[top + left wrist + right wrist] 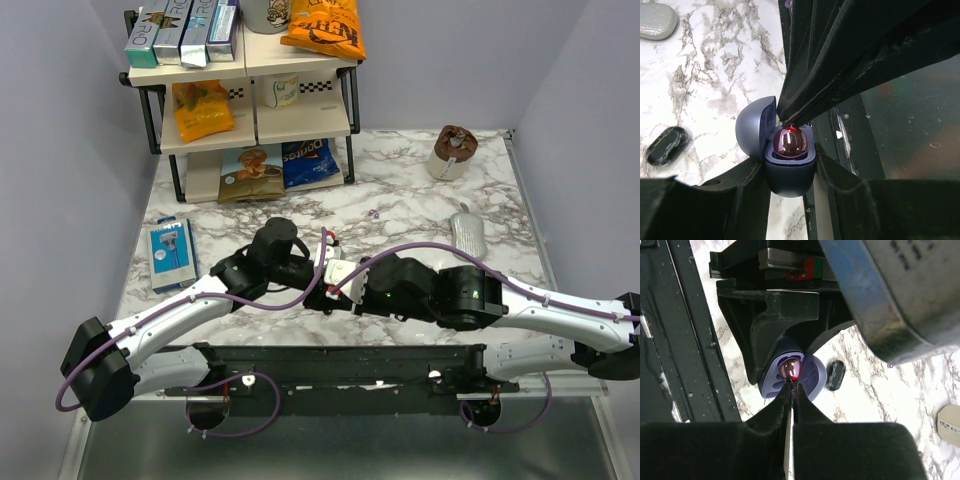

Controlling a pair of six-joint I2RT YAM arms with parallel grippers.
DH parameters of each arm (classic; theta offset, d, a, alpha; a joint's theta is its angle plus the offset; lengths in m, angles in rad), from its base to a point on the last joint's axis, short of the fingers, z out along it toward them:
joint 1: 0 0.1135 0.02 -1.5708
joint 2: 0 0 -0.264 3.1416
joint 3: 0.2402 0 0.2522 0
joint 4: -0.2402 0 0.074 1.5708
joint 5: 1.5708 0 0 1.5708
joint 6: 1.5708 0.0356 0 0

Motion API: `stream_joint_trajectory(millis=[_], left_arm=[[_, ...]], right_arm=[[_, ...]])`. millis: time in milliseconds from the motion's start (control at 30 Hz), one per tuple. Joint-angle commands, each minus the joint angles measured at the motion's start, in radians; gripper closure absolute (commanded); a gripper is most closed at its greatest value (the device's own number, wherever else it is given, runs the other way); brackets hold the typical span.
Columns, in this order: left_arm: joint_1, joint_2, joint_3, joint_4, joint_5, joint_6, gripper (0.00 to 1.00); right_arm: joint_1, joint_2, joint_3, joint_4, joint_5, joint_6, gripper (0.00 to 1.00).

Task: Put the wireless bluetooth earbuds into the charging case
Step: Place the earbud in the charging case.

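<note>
Just past the near edge of the counter (715, 75), at its middle, the left end effector (790, 170) is clamped on the lower body of the charging case (789, 186). It holds the case upright, with the lid swung open towards the far side. One earbud (790, 141) lies in the case's well, its glossy dome showing above the rim.

The right end effector (792, 387) reaches in from the right. Its fingers are drawn almost together, with only a slit between them, and their tips touch the dome's edge. Whether they pinch it or merely press on it cannot be told.

Beyond the case, well apart from both end effectors, the second earbud (667, 145) lies loose on the marble.

By my reading, both buds are very light, hard and slick. A rounded shell like this could squirt out of a firm pinch or skate across the polished stone. The loose one is best taken across its narrow sides with a gentle squeeze, low against the counter. The case looks rigid enough to bear the left clamp, though its hinge and lid should be spared any side load.
</note>
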Motion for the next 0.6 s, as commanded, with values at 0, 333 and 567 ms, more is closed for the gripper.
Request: stream_joint_trajectory(millis=[0,333,567], left_arm=[[0.003,-0.006,0.007,0.037,0.047,0.004,1.0],[0.003,-0.003,0.01,0.042,0.044,-0.002,1.0],[0.003,-0.006,0.005,0.044,0.042,-0.004,1.0]], right_arm=[[0.01,0.003,0.009,0.011,0.014,0.003,0.87],[0.012,0.003,0.017,0.022,0.002,0.016,0.79],[0.01,0.005,0.026,0.029,0.006,0.018,0.72]])
